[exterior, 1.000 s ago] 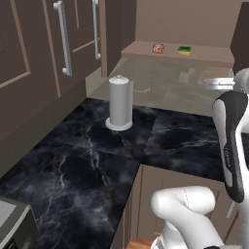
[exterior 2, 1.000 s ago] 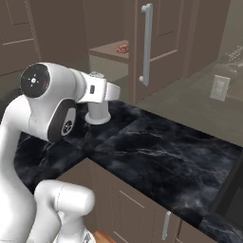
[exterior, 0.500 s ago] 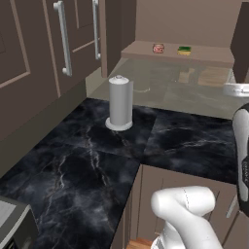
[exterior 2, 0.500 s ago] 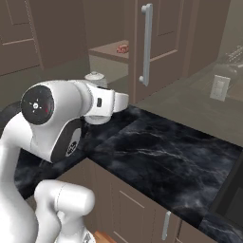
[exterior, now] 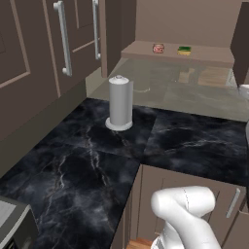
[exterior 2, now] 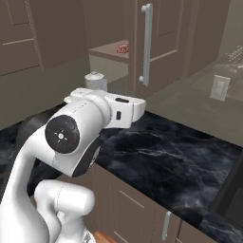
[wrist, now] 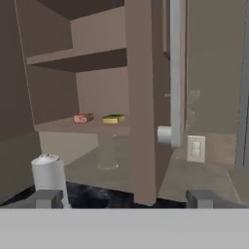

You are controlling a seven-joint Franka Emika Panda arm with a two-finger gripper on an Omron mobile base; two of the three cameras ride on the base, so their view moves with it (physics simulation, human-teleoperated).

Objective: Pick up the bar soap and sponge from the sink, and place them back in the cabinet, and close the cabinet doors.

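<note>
On the cabinet (wrist: 58,58) shelf, the bar soap (wrist: 83,118) and sponge (wrist: 113,118) lay stowed; end effector (wrist: 124,198) wide and empty, facing the open door (wrist: 142,97), presumably to shut it.

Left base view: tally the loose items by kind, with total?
Bar soap: 1
Sponge: 1
Paper towel roll: 1
Total: 3
</note>
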